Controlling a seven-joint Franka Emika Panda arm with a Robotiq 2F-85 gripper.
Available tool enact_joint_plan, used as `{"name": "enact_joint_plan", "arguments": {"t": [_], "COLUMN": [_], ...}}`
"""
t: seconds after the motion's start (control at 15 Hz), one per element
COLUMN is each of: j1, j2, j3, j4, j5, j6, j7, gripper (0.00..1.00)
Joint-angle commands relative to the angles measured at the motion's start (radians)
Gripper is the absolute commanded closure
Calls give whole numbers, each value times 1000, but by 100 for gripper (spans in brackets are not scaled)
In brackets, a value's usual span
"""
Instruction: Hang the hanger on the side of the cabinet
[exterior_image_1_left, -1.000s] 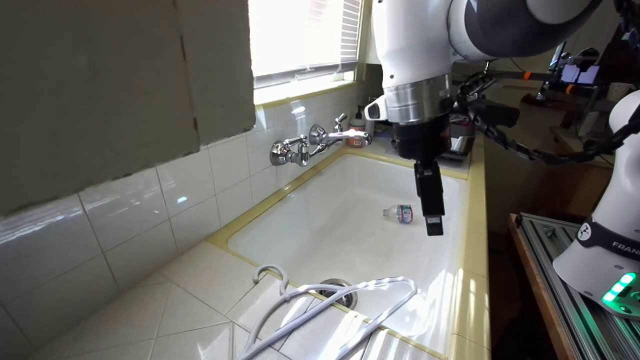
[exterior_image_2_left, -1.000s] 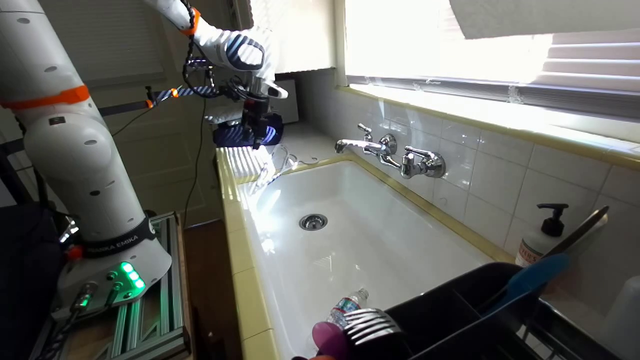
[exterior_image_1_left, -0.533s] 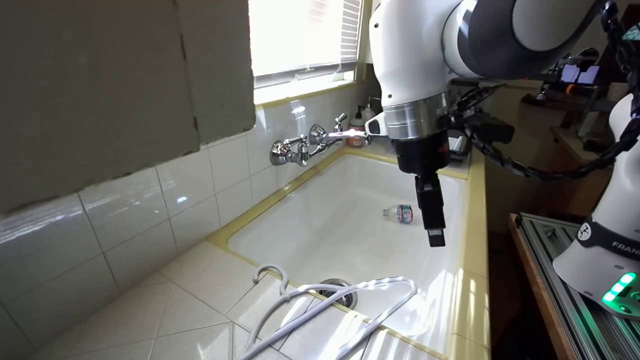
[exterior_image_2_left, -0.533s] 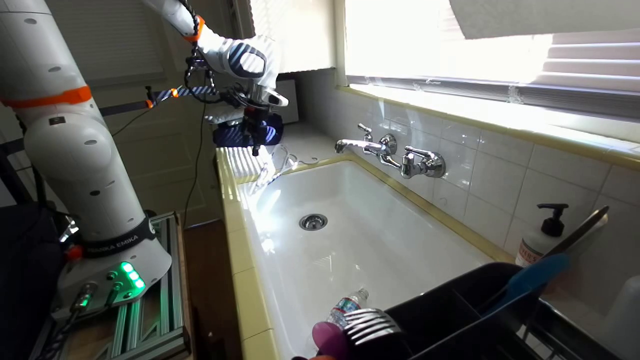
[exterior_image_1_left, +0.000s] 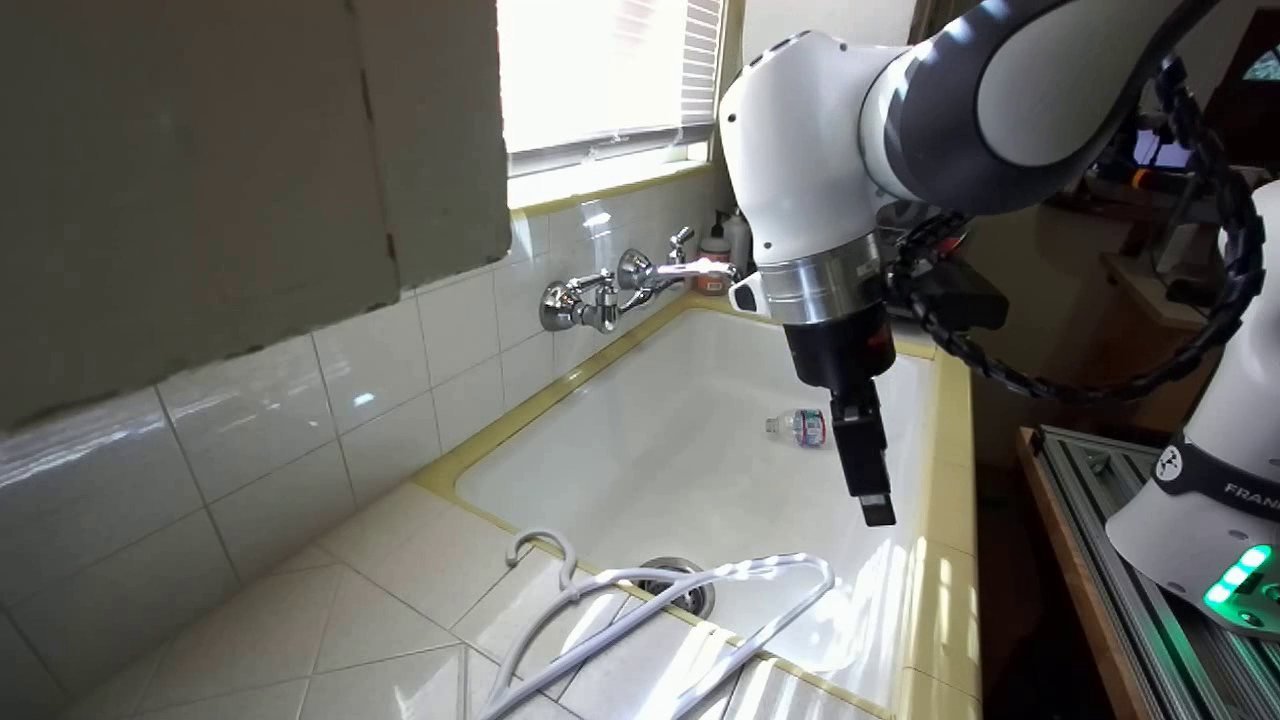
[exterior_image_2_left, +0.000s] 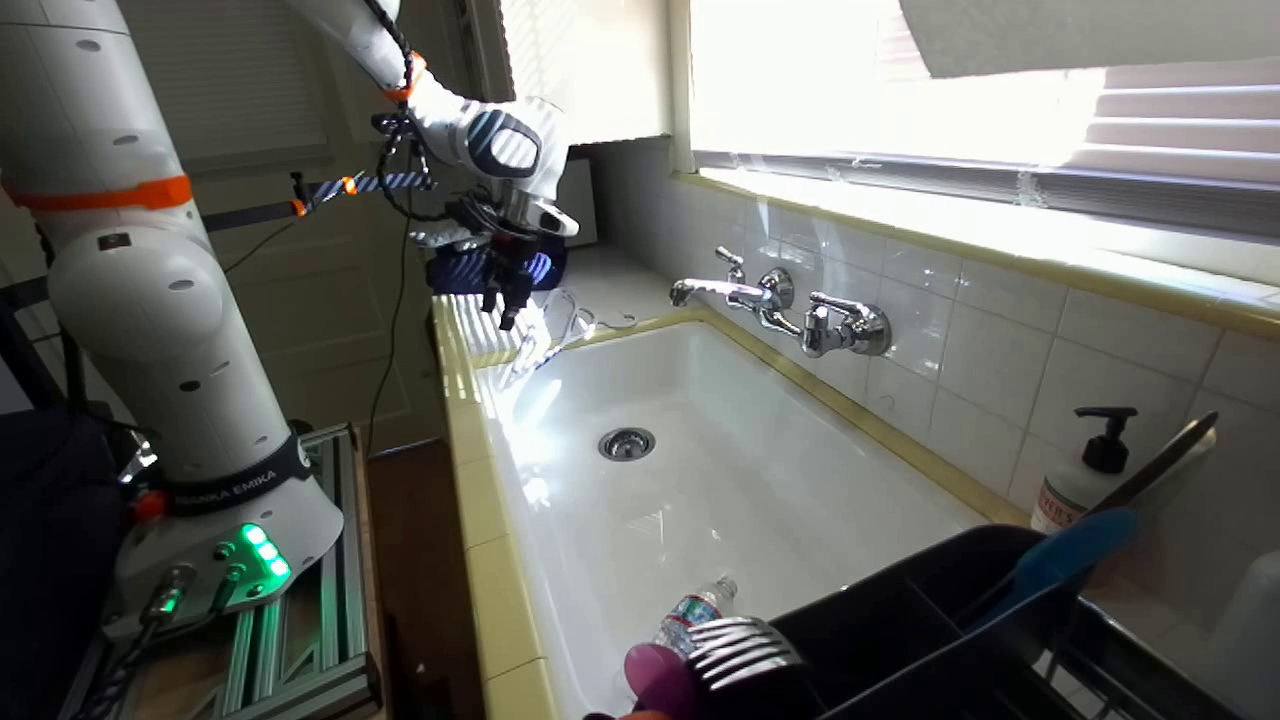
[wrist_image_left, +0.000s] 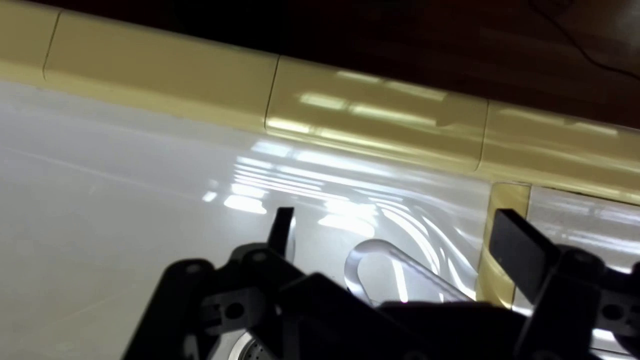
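The white hanger (exterior_image_1_left: 755, 568) lies on the tiled counter with one looped end over the sink edge, above the drain side. It shows faintly in an exterior view (exterior_image_2_left: 530, 355), washed out by sunlight. In the wrist view its loop (wrist_image_left: 424, 270) shows between my fingers, further down; the rest is hidden behind the gripper. My gripper (wrist_image_left: 395, 215) is open and empty, pointing down above the sink, apart from the hanger. It also shows in both exterior views (exterior_image_1_left: 878, 510) (exterior_image_2_left: 498, 312). The cabinet is the grey panel (exterior_image_1_left: 200, 180) at upper left, white in an exterior view (exterior_image_2_left: 590, 70).
The white sink (exterior_image_1_left: 640, 470) has a raised yellow tile rim (exterior_image_1_left: 950, 500) on its near side. A plastic bottle (exterior_image_1_left: 798, 427) lies in it. A chrome tap (exterior_image_1_left: 690, 268) juts from the wall. A black utensil rack (exterior_image_2_left: 900, 620) stands at the sink's end.
My gripper has moved down toward the level of the counter and turned slightly. Its fingers now show apart in an exterior view. The hanger has not moved.
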Motion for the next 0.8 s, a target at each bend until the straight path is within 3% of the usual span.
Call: {"name": "enact_joint_plan", "arguments": {"t": [0.0,0.2,0.47,0.53,0.73], "j1": [6,6,3,6,6], "j2": [63,99,149,119,129], "j3": [-6,-8,-7,-8,-10], "j4": [14,16,10,11,11], "j5": [46,34,26,21,21], "j6": [12,38,205,139,153], "j7": [-34,-53,-151,-106,-111], "gripper": [0,0,0,0,0]}}
